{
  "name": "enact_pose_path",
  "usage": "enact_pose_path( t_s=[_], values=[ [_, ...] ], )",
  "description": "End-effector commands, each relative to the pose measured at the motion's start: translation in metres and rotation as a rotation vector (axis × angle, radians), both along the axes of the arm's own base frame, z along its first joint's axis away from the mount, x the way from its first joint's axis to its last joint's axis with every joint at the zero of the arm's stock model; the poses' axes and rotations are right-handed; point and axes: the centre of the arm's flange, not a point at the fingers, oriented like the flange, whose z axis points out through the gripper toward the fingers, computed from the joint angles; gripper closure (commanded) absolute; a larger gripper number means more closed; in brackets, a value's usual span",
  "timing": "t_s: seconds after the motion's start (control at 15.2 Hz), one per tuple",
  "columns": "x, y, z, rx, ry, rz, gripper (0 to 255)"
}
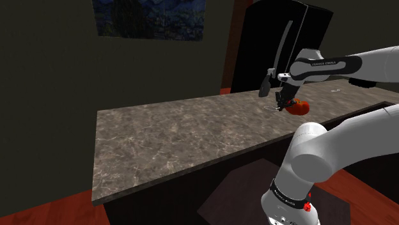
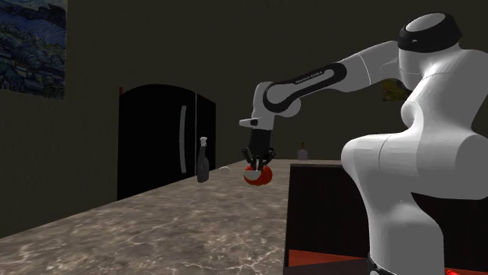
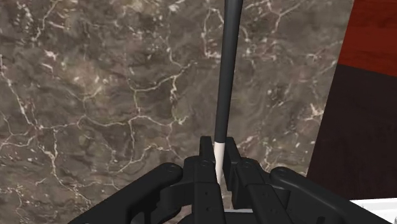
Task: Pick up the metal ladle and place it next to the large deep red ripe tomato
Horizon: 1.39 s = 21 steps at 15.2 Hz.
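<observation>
My black gripper [image 3: 219,167] is shut on the pale end of the ladle [image 3: 224,83], a thin dark handle that runs away from the fingers over the marbled counter [image 3: 95,95]; its bowl is out of sight. The gripper [image 1: 281,102] hangs just above the counter's far right part, right beside the deep red tomato [image 1: 299,107]. In the second exterior view the gripper [image 2: 256,162] stands directly over the tomato [image 2: 263,177], and a small pale crescent shows against the tomato's lower left.
A black fridge [image 1: 281,38] stands behind the counter [image 1: 179,134], and a dark bottle [image 2: 202,160] stands on the counter near the fridge [image 2: 156,148]. The counter's edge drops to dark cabinet and red floor [image 3: 375,32] close to the gripper.
</observation>
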Motion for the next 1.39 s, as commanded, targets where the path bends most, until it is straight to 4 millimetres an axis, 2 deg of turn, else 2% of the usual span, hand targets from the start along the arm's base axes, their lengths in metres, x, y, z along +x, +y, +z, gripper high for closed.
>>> enact_pose_path(
  t_s=[0.0, 0.73, 1.19, 1.25, 1.32],
  values=[
    [0.0, 0.0, -0.012, 0.0, 0.0, 0.0, 255],
    [0.0, 0.0, -0.07, 0.0, 0.0, 0.0, 255],
    [0.0, 0.0, -0.07, 0.0, 0.0, 0.0, 255],
    [0.0, 0.0, -0.07, 0.0, 0.0, 0.0, 0],
    [0.0, 0.0, -0.07, 0.0, 0.0, 0.0, 0]
  ],
)
